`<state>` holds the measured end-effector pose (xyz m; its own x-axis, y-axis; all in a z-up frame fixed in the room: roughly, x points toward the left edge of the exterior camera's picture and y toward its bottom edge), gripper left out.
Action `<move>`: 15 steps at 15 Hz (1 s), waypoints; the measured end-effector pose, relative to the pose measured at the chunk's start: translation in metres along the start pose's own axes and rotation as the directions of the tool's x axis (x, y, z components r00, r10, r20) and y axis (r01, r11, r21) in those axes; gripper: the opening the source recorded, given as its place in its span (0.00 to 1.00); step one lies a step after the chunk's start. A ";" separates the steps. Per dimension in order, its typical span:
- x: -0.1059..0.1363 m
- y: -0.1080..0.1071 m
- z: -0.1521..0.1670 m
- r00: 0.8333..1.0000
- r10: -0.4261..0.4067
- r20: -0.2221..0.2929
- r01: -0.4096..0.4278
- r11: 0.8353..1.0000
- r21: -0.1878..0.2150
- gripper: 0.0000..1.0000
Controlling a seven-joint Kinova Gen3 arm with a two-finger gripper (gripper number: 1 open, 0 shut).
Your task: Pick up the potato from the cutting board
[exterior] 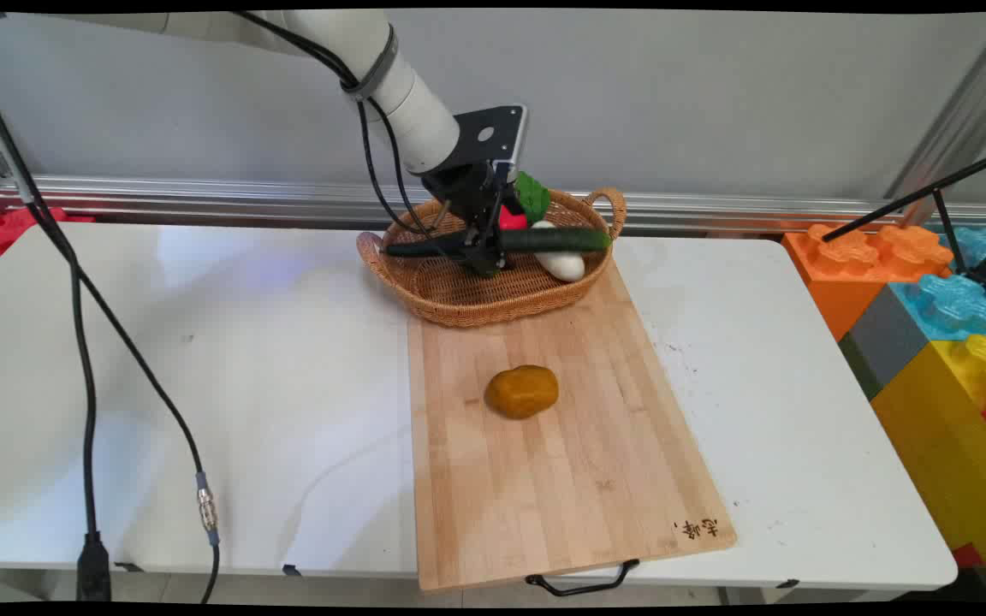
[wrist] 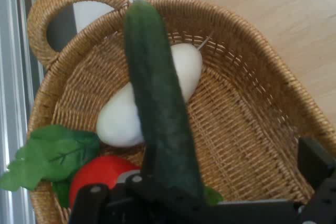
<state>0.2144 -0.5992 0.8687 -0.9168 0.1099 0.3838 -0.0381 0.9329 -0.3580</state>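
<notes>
- Cucumber (exterior: 544,240) lies level across the wicker basket (exterior: 459,299), resting in it, under the open fingers of the black tool (exterior: 486,257).
- Under the cucumber in the basket rests a white egg-shaped vegetable (wrist: 121,121); a red tomato (wrist: 100,177) and a green leaf (wrist: 52,156) sit at the far side.
- Basket stands at the far end of a wooden cutting board (exterior: 544,479) on the white desk (exterior: 202,385).
- Orange-brown potato (exterior: 521,392) lies alone on the board, nearer the camera, well apart from the basket.
</notes>
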 end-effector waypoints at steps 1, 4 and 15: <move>0.000 0.002 -0.002 1.000 -0.017 0.003 0.017 1.000 0.000 1.00; 0.002 0.007 -0.008 0.998 -0.067 0.010 0.067 0.998 0.003 1.00; 0.036 0.066 -0.040 0.934 -0.356 0.037 0.358 0.931 -0.072 1.00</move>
<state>0.1953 -0.5198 0.8931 -0.8571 -0.2425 0.4544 -0.3352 0.9325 -0.1346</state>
